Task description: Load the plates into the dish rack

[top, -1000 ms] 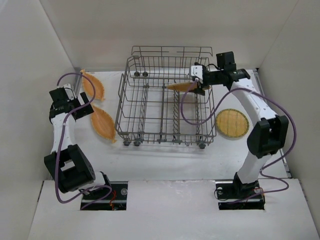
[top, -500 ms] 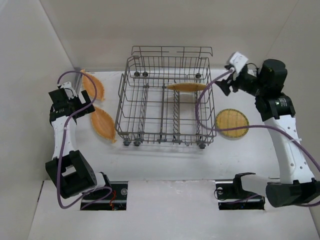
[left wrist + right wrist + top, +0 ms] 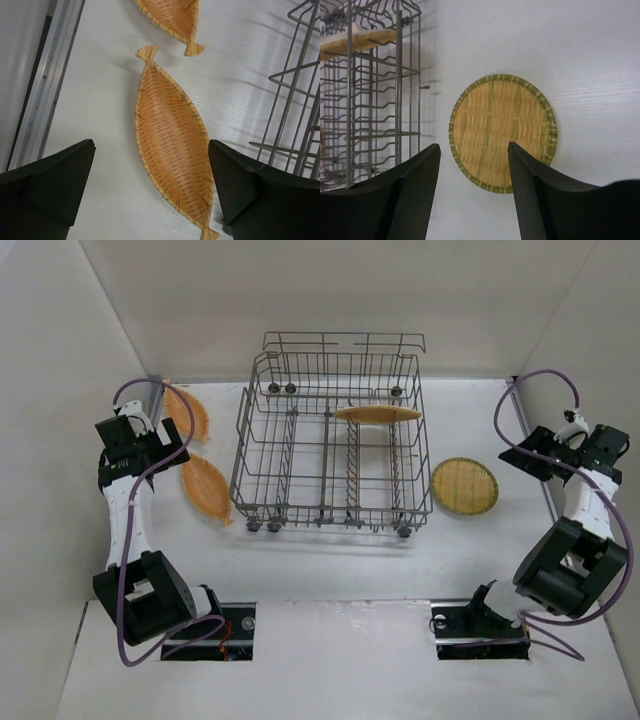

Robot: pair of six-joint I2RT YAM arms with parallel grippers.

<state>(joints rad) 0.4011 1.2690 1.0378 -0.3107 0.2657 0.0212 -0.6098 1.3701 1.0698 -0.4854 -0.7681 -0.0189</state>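
The grey wire dish rack stands mid-table with one orange plate on edge across its right half. Two leaf-shaped woven plates lie left of it, one nearer and one farther back. My left gripper hovers open above the table, to the left of the leaf plates. A round yellowish plate lies flat to the right of the rack. My right gripper is open and empty, to the right of the round plate and pointing at it.
The rack's wires stand close to the right of the left gripper. Seen from the right wrist, the rack's side rises left of the round plate. White walls enclose the table on three sides, with a metal rail along the left wall.
My right arm let go of the plate in the rack, swung back to the far right and lowered toward the round plate, its jaws narrowing. The left arm shifted slightly.
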